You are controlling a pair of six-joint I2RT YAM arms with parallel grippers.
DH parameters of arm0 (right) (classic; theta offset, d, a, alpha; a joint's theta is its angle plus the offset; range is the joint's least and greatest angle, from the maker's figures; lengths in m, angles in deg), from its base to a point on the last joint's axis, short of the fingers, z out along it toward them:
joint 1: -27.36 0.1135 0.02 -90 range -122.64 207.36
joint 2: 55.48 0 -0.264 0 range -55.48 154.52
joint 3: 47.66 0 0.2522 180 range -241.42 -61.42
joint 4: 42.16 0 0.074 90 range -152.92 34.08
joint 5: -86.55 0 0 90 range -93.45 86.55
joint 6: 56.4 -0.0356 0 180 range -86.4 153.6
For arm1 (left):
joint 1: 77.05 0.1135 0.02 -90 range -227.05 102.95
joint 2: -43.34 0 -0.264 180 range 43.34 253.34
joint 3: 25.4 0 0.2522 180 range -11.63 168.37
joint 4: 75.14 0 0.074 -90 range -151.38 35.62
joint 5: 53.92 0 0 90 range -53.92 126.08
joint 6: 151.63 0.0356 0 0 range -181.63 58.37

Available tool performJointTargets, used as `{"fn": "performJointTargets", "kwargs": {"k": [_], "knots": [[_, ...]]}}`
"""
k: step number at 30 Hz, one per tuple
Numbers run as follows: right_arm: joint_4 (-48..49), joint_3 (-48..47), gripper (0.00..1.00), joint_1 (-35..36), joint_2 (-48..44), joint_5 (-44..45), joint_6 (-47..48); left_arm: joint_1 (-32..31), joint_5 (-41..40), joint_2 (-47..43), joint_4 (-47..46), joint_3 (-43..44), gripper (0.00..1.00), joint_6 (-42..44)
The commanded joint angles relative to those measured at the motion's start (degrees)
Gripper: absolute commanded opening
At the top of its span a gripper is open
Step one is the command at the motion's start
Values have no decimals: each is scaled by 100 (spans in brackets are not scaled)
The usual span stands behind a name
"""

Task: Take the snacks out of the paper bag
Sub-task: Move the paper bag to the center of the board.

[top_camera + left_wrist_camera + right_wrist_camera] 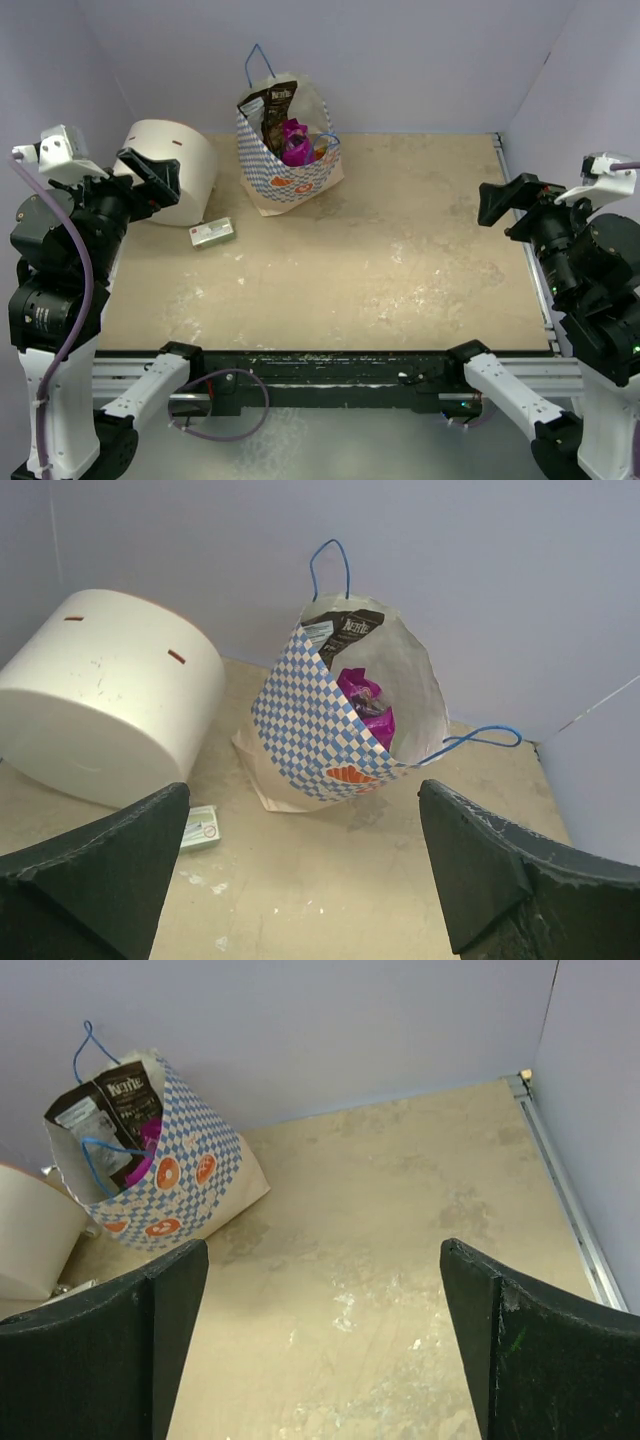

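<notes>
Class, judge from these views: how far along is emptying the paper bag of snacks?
Nothing looks done: the dark brown packet and magenta packet sit inside the paper bag, none on the table. Nothing is in hand: the left end effector and right end effector hang open and empty, away from the bag. All unloading remains.

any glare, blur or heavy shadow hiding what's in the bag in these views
Top external: soft even light, paper bag sharp, only a faint shadow beside it. Left wrist: no glare on the magenta packet; left gripper's fingers are dark at the bottom corners. Right wrist: dark brown packet sharp, bag near the left edge; right gripper's fingers dark.
</notes>
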Motion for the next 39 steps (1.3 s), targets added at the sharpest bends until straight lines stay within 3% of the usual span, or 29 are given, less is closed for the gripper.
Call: {"fn": "performJointTargets", "kwargs": {"k": [1,17,23,30,39], "knots": [[-212,14,99,1,89,-150,-316,-71,-104,-21,-150,-68,99,-152],[-220,-144,99,1,512,-983,-218,-174,594,628,-1238,-598,99,-270],[66,-121,99,1,859,-1345,-50,-184,1140,1366,-1766,-661,99,-204],[679,30,100,2,1193,-1906,219,-193,2402,2646,-2313,-287,99,110],[1233,93,99,3,1671,-1739,332,-167,1085,4223,-2046,1076,99,359]]}}
